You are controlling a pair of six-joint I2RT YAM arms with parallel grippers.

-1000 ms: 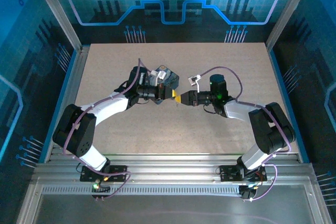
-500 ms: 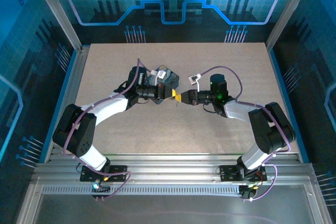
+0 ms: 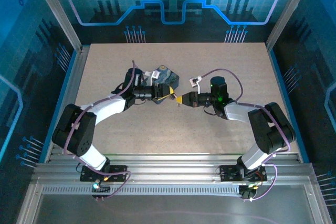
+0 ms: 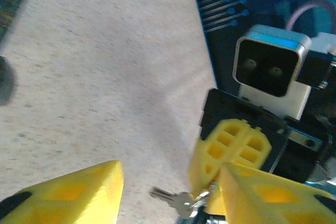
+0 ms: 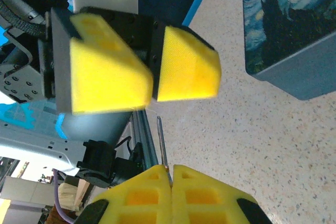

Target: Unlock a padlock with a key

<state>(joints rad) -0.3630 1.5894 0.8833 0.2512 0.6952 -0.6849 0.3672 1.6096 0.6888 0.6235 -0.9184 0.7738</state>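
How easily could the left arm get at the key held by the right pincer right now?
Probably easily: the left pincer stands open, facing the key, which sticks out of the shut right pincer with nothing between them.

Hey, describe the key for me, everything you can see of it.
The key is small, silvery metal, slightly blurred. The right gripper is shut on it, and its round head and slim blade stick out, held above the table and pointing toward the left gripper. From the right wrist it shows edge-on as a thin sliver. Nothing else seems to touch it.
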